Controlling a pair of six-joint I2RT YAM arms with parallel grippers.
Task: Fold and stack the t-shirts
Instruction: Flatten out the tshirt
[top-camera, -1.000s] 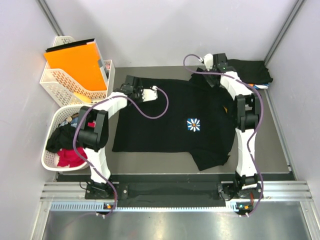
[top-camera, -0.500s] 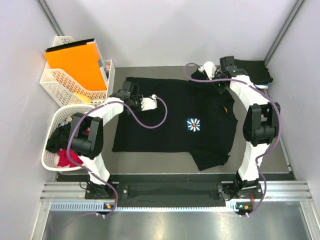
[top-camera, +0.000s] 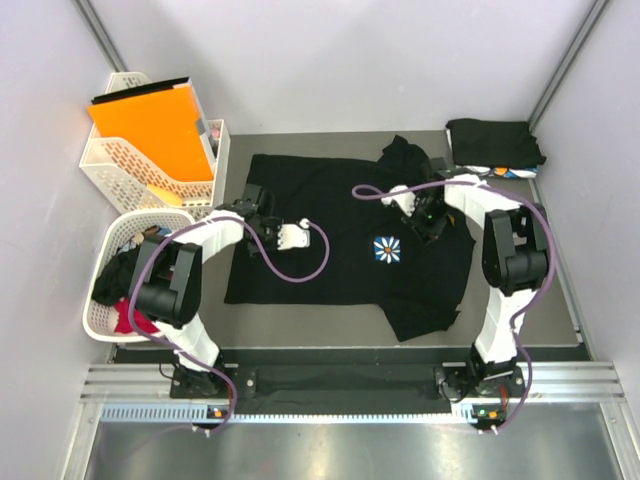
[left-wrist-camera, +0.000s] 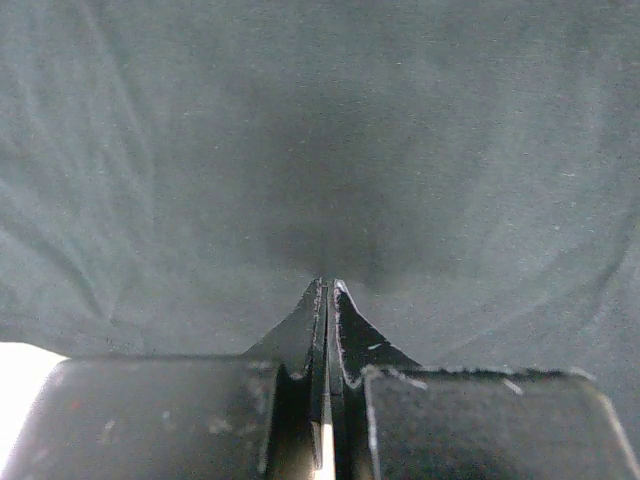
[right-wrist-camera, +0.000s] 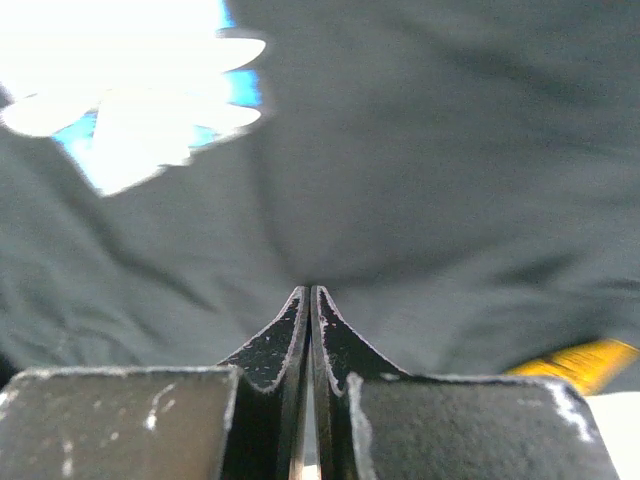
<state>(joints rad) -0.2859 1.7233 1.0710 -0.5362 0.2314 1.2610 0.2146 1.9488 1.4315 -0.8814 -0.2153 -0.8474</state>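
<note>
A black t-shirt (top-camera: 330, 240) with a white-and-blue flower print (top-camera: 387, 249) lies spread on the table, one sleeve bunched at its far right. My left gripper (top-camera: 262, 222) is shut, its tips pressed down on the shirt's lower body; no cloth shows between the fingers (left-wrist-camera: 300, 330). Just up and right of the flower, my right gripper (top-camera: 427, 222) is shut too, and its tips dent the cloth (right-wrist-camera: 450, 150). In the right wrist view the flower print (right-wrist-camera: 130, 110) sits at the upper left. Folded black t-shirts (top-camera: 495, 142) are stacked at the back right.
A white lattice basket (top-camera: 100, 318) at the left holds crumpled black and red shirts (top-camera: 140, 315). Behind it a second lattice basket (top-camera: 130, 172) carries an orange folder (top-camera: 150, 125). A yellow label (right-wrist-camera: 580, 360) shows on the shirt. Walls close in on three sides.
Both grippers have moved from the shirt's far edge toward its middle and have shut. The right arm moved toward the front, uncovering the folded stack.
</note>
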